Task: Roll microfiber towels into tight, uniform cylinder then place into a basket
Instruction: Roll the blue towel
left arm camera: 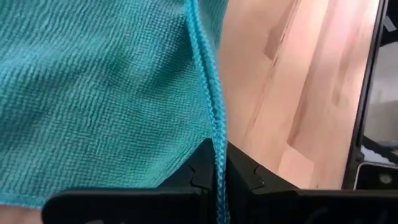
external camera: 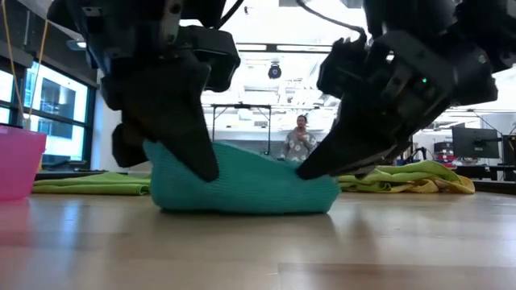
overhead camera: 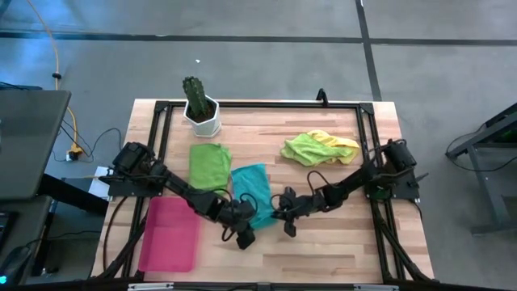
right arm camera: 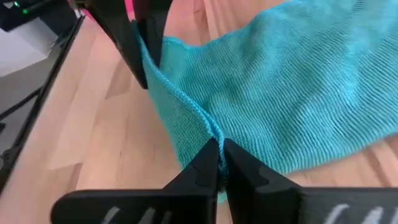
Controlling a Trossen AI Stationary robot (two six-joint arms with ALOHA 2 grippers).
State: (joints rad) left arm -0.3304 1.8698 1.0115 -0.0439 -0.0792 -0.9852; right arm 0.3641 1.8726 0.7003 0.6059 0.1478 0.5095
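Pinching the teal towel's (overhead camera: 252, 194) near hem, left gripper (overhead camera: 245, 236) and right gripper (overhead camera: 288, 226) clamp opposite corners, the cloth stretching away mid-table, pink basket (overhead camera: 169, 234) nearer the left arm.

The light wooden table (overhead camera: 323, 242) with a black frame around its edge carries a teal towel (overhead camera: 252, 192) near its middle, a green towel (overhead camera: 209, 163) lying flat just beside it toward the far side, and a crumpled lime green towel (overhead camera: 305, 149) bunched together with a yellow towel (overhead camera: 343, 145) further right. A white pot with a cactus (overhead camera: 201, 111) stands at the far left corner. The flat pink-red basket (overhead camera: 170, 234) lies at the near left.
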